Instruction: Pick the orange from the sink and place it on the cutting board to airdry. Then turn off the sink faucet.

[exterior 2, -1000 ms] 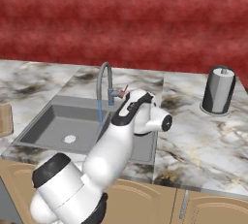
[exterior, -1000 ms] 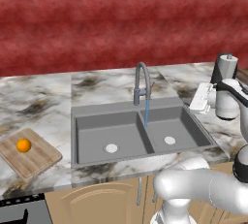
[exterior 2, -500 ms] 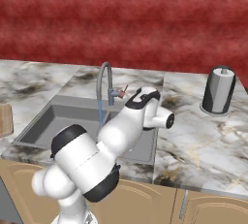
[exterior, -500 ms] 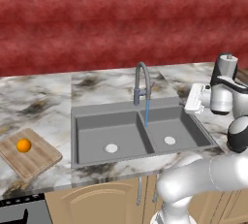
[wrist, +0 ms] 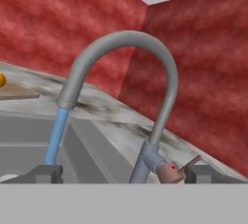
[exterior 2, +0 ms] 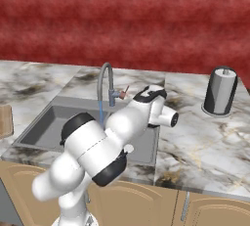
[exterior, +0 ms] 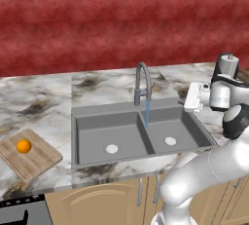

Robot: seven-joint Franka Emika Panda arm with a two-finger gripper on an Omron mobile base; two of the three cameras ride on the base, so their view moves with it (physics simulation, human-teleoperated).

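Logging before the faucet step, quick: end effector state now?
End effector: open, holding nothing, fingertips still short of the sink faucet base.

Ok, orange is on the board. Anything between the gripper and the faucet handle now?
Nothing visible. In the hand view the gripper looks straight at the faucet, whose handle sits just ahead near the right fingertip. Water is running.

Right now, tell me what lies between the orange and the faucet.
In the left base view, between orange and faucet: bare cutting board, marble counter, then the sink's left basin.
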